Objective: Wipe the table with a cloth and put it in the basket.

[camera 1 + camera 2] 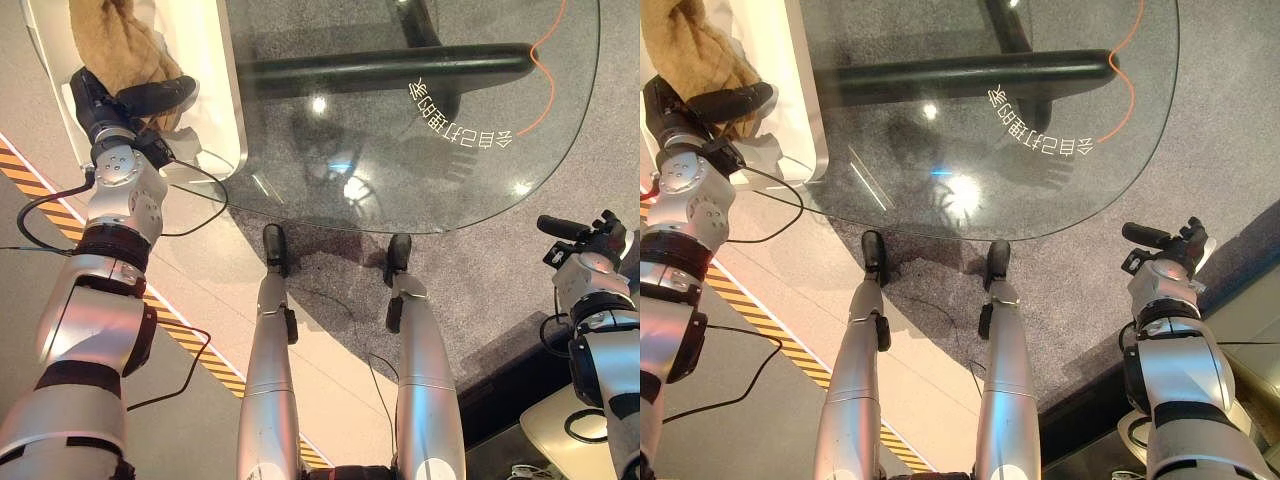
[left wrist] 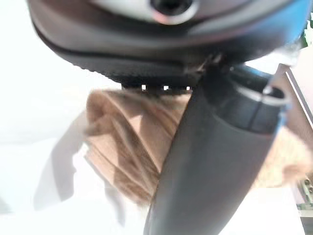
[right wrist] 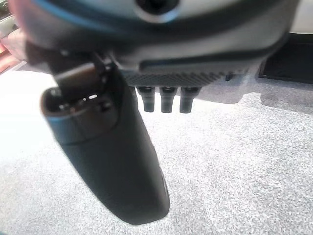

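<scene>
A: What do the head views give us?
B: One glass surface (image 1: 420, 150) and one white basket (image 1: 215, 90) on its left part, holding one tan cloth (image 1: 115, 45). The left robot hand (image 1: 150, 95) sits at the basket, over the cloth.

A: Is it pinching the cloth?
B: The left wrist view comes closer: the cloth (image 2: 129, 147) lies bunched on the white floor of the basket past the thumb (image 2: 210, 166), which stands straight. The other fingers are hidden, so I cannot tell.

A: And the right robot hand (image 1: 1160, 240)?
B: It hangs off the surface's right side over grey carpet (image 3: 234, 171). Its own wrist view shows the fingers (image 3: 166, 98) open, the thumb straight, nothing held.
</scene>
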